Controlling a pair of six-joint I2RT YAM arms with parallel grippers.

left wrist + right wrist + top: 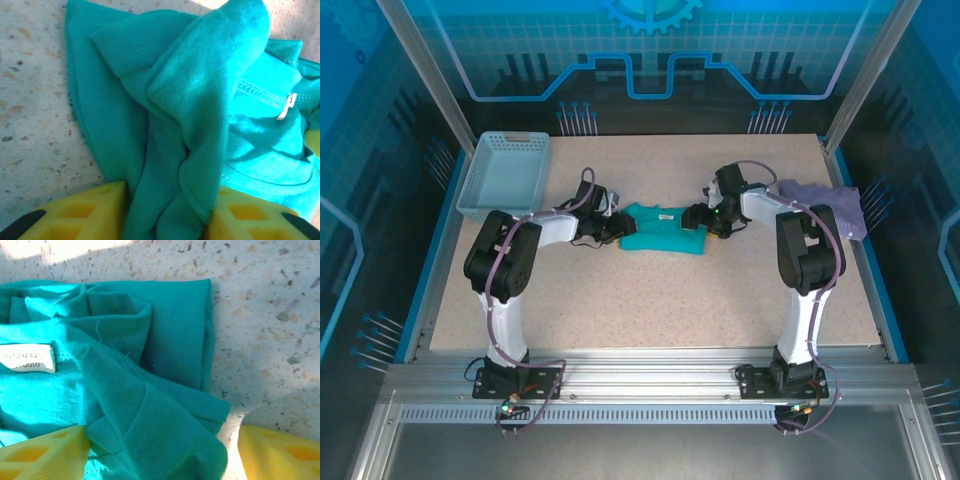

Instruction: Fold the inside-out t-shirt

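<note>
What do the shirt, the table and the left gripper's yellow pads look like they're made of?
Shirt: soft teal knit, probably cotton jersey, matte; fine ribbing and stitched seams show. Table: smooth, beige with dark speckles, maybe stone-look laminate. Left pads: yellow, moulded plastic or rubber by the look, with hollow cells.

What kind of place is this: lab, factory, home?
Probably a lab robot cell: a speckled beige tabletop inside a silver aluminium-profile frame, with blue circuit-print backdrop panels around it.
</note>
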